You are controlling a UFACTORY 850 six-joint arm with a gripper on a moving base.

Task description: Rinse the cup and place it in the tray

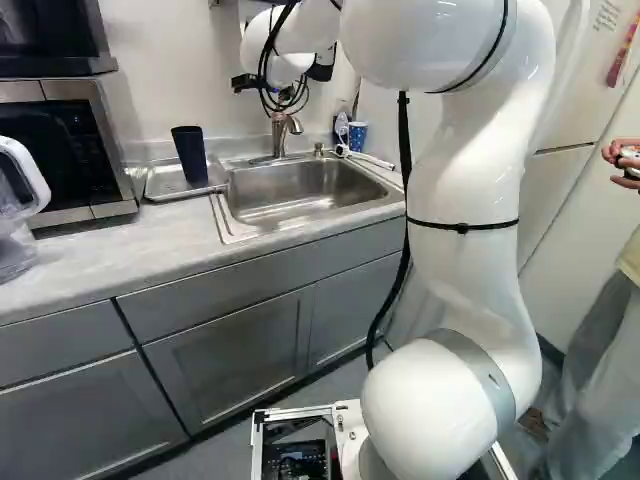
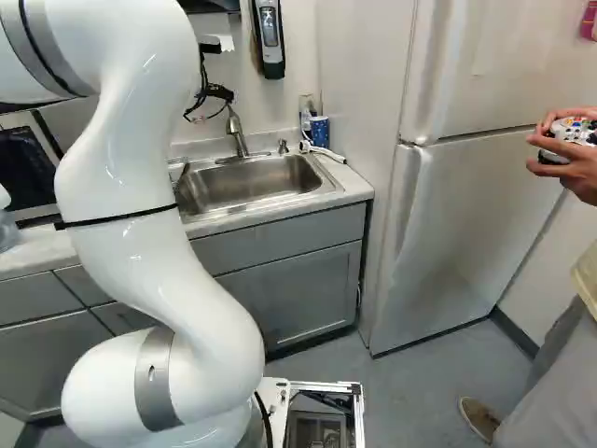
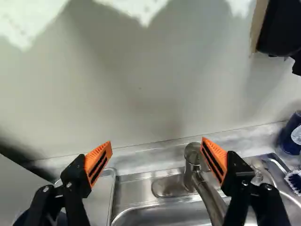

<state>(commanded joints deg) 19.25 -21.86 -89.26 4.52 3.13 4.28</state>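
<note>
A pale, grey-veined surface point(image 1: 90, 262) runs along the wall over grey cabinets point(image 1: 230, 360), with a steel sink point(image 1: 290, 192) let into it. At its left end sits a microwave point(image 1: 75, 150), and nearer to me a clear jug with a white handle point(image 1: 18, 225). To the right rises a tall white fridge point(image 2: 466, 205); on the wall between hangs a dark dispenser point(image 2: 270, 42).

The cup point(image 1: 190, 155) is in the tray point(image 1: 160, 184), left of the sink. It's a tall, plain tumbler, very dark, nearly black, standing upright in outline, though I can't tell whether its mouth faces up or down. The tray is shallow shiny metal with a raised rim.

The pincer point(image 1: 283, 82) hangs up near the wall, about over the faucet point(image 1: 280, 130). Its two fingers, with orange pads point(image 3: 98, 162), are spread well apart; in the wrist view the faucet's neck shows beneath the gap.

Counting up, I see two cups: the dark one, and a blue one with a white pattern point(image 2: 320, 132) at the sink's far right corner. There's one tray, one sink, one faucet, one small metal fitting point(image 2: 283, 147) behind the basin, and one white-bristled brush point(image 3: 294, 181) near the blue cup.
</note>
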